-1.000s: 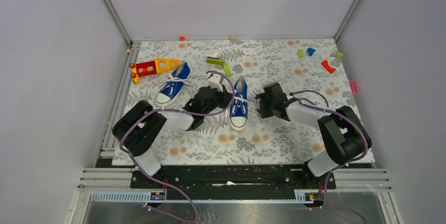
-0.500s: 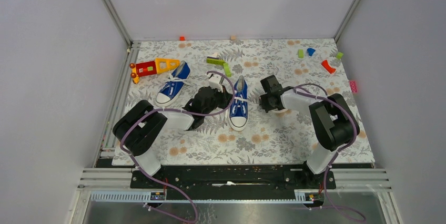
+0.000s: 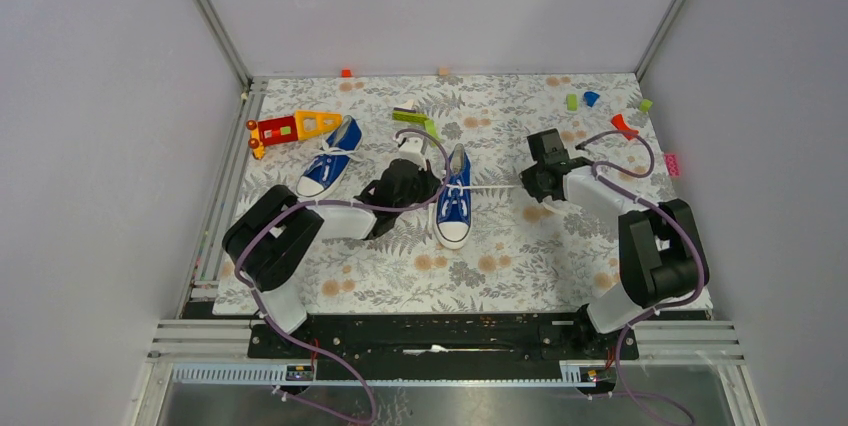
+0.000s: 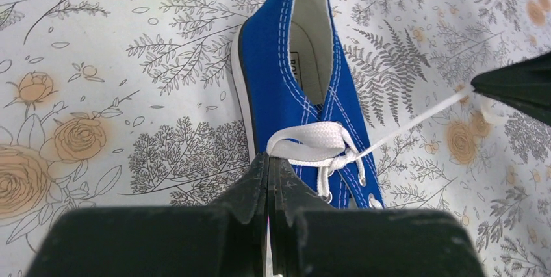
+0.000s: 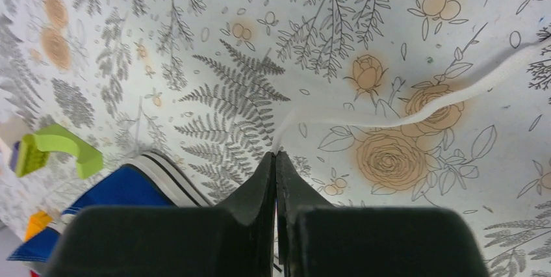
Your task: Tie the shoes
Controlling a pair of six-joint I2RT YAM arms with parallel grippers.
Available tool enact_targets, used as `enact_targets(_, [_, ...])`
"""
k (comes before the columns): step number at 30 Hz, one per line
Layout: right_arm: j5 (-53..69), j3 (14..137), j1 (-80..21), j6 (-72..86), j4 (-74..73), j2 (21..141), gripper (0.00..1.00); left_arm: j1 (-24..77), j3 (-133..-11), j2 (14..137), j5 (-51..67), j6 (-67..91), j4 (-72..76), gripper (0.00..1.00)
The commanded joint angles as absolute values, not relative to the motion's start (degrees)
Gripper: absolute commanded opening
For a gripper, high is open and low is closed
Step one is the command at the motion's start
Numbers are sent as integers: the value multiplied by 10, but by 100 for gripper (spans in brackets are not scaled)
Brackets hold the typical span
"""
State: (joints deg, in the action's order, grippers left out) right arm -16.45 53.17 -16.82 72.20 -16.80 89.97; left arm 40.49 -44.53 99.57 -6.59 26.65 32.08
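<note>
Two blue shoes with white laces lie on the floral mat. One shoe (image 3: 453, 198) is in the middle, the other shoe (image 3: 330, 160) is further left. My left gripper (image 3: 428, 183) is shut on the lace loop (image 4: 310, 142) at the left side of the middle shoe (image 4: 292, 75); its tips (image 4: 268, 158) touch the loop. My right gripper (image 3: 528, 184) is to the right of that shoe, shut on a lace strand (image 4: 416, 116) that is stretched straight from the knot. In the right wrist view the lace (image 5: 403, 116) leaves the tips of the right gripper (image 5: 275, 155) and trails over the mat.
A red-orange-yellow toy (image 3: 290, 127) lies at the back left. Green blocks (image 3: 420, 121) sit just behind the middle shoe. Small coloured blocks (image 3: 624, 126) are scattered at the back right. Grey walls enclose the mat on three sides.
My right gripper has shut on the lace and moved right and back, pulling the strand tight away from the middle shoe. The left gripper has stayed shut by the shoe.
</note>
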Motion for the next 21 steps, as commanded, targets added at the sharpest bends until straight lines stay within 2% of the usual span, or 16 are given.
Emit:
enact_targets(1, [-185,515,-163,673,-176,898,0,404,-473,1000,-133,293,284,0])
enact_targets(4, [-164,514,-164,648,-155,899,0,404,-462,990,-136,283,302,0])
enact_targets(8, [-105,505,-168,557,-81,880,0,404,-445,975,-71,226,369,0])
enact_targets(12, [-6,478,-170,494,20,850,0,405,-487,972,-38,164,311,0])
enact_targets(15, [39,477,-170,475,35,842,0,405,-498,971,-19,139,298,0])
enact_targets(16, [50,474,-170,464,47,839,8,405,-498,970,-16,136,299,0])
enact_targets(19, [61,443,-170,473,84,828,49,407,-495,970,-4,135,308,0])
enact_targets(21, [82,416,-170,505,122,824,58,408,-493,969,-3,135,314,0])
